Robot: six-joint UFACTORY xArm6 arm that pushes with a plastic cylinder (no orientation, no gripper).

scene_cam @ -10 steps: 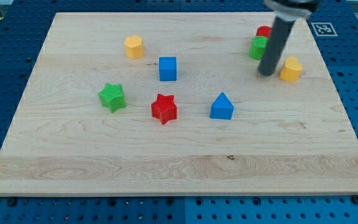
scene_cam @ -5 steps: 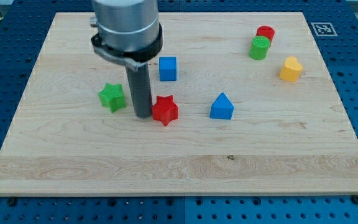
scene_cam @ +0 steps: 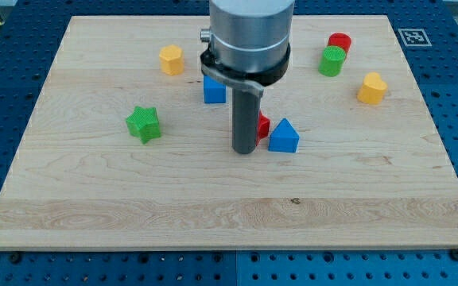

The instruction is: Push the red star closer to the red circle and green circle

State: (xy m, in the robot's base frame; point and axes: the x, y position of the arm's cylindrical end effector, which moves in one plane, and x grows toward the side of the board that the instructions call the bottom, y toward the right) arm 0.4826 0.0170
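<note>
Camera view: my tip [scene_cam: 245, 150] resting on board, no gripper fitted. Red star [scene_cam: 263, 125] showing just right of tip, mostly hidden, touching blue block [scene_cam: 283, 137]. Red circle [scene_cam: 339, 42], green circle [scene_cam: 332, 60] sitting close together, upper right. Most pushing remaining.

Eight blocks sit on the board [scene_cam: 94, 214]. By colour, two are red, the star [scene_cam: 263, 125] and the circle [scene_cam: 339, 41]; two green, the star [scene_cam: 143, 124] and the circle [scene_cam: 332, 60]; two blue, the cube [scene_cam: 213, 90] and the triangular block [scene_cam: 284, 137]; and two yellow, one at the view's left [scene_cam: 171, 59] and one at its right [scene_cam: 371, 87]. By shape that makes two stars, two circles, one cube, one triangular block, one hexagon and one heart, plus one rod with my tip [scene_cam: 245, 151].
</note>
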